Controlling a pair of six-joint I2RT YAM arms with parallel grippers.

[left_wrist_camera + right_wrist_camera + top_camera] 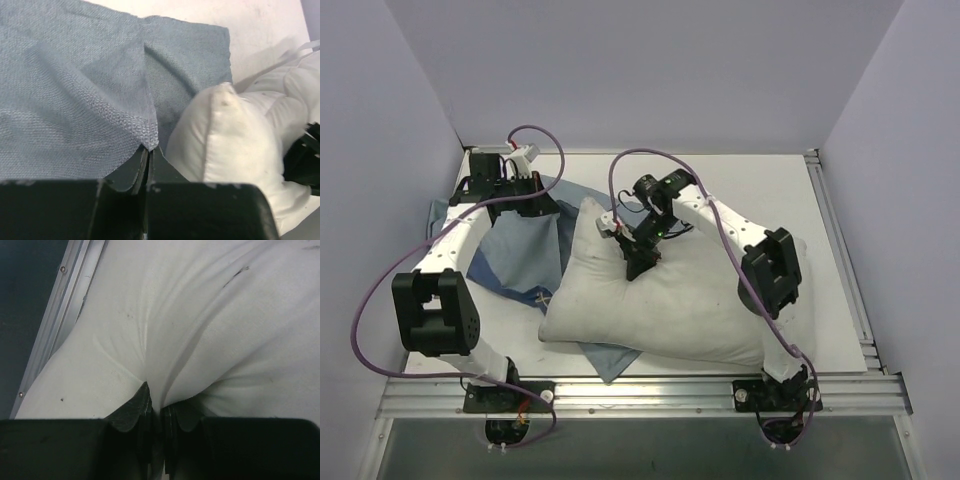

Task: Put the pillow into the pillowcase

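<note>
Left wrist: left gripper [149, 154] pinches seemingly woven pillowcase [75, 85] beside plump pillow [235, 135].

Even diffuse light; soft shadows beneath pillow [670, 300]; wrist views slightly grainy (foreground dark, unfocused).

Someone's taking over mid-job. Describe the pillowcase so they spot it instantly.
On the white table, look left of the big white pillow. The pillowcase is the limp cloth running under the pillow's left end, its edge pinched by the left pincer. It alone is blue-grey and flat; the pillow is plump and white.
</note>
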